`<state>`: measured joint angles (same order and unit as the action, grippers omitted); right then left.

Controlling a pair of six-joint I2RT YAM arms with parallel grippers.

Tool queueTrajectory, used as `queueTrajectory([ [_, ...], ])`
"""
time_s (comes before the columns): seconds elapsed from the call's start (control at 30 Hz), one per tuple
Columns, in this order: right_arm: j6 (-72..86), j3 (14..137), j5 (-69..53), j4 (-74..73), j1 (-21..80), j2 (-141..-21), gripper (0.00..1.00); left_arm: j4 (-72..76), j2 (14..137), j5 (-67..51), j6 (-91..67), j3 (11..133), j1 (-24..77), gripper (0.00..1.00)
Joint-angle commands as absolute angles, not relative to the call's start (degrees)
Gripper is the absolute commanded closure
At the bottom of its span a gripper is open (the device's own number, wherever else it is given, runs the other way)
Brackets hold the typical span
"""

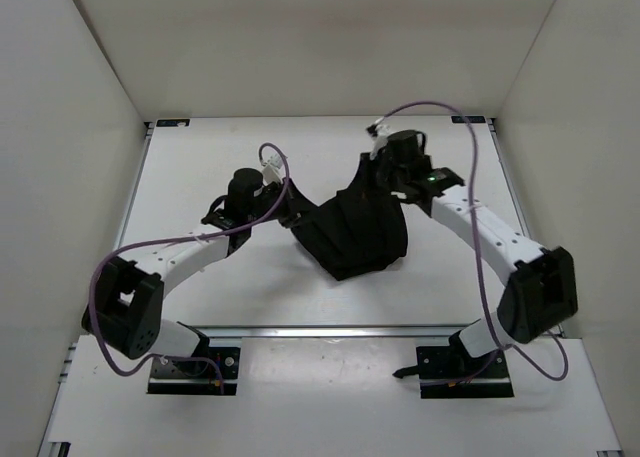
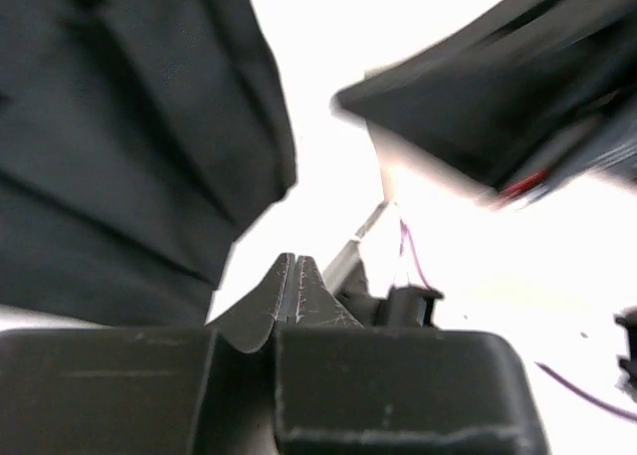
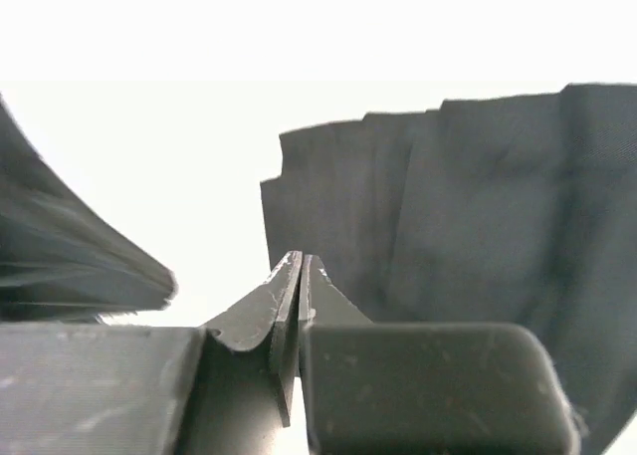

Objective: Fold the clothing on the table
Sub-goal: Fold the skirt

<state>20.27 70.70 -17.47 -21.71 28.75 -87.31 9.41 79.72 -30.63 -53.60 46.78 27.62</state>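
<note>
The black pleated clothing (image 1: pixel 350 232) lies bunched at the middle of the white table (image 1: pixel 190 167), and one part rises in a peak toward my right gripper (image 1: pixel 374 177). In the right wrist view that gripper (image 3: pixel 301 260) is shut, its tips at the edge of the fabric (image 3: pixel 478 206); any pinched cloth is hidden. My left gripper (image 1: pixel 281 206) is at the garment's left corner. In the left wrist view it (image 2: pixel 296 260) is shut, tips against white table, with the fabric (image 2: pixel 119 146) just to their left and none showing between them.
White walls enclose the table on three sides. A metal rail (image 1: pixel 330 329) runs along the near edge in front of both arm bases. Purple cables (image 1: pixel 478 207) loop off each arm. A blurred dark shape (image 2: pixel 498 97) fills the upper right of the left wrist view.
</note>
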Motion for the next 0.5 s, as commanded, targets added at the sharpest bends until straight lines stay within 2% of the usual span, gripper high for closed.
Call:
queueTrajectory([
  [0.0, 18.55, 72.44, -18.71, -23.2, 21.38, -80.7, 1.0, 17.91, 83.21, -36.64, -56.59, 47.2, 29.0, 1.0],
  [0.1, 18.19, 65.5, -29.67, -19.62, 13.83, -78.58, 1.0, 27.55, 89.88, -44.28, -62.37, 48.34, 29.88, 1.0],
  [0.13, 20.02, 61.82, -37.62, -17.69, 10.41, -78.57, 1.0, 30.21, 92.17, -46.56, -63.88, 47.99, 30.06, 1.0],
  [0.2, 23.46, 56.53, -46.9, -9.53, 7.04, -77.35, 1.0, 37.32, 94.65, -46.94, -68.45, 46.15, 31.11, 1.0],
  [0.47, 24.09, 45.89, -54.41, -0.27, 8.52, -82.79, 1.0, 40.43, 103.79, -47.64, -68.64, 46.06, 36.47, 1.0],
])
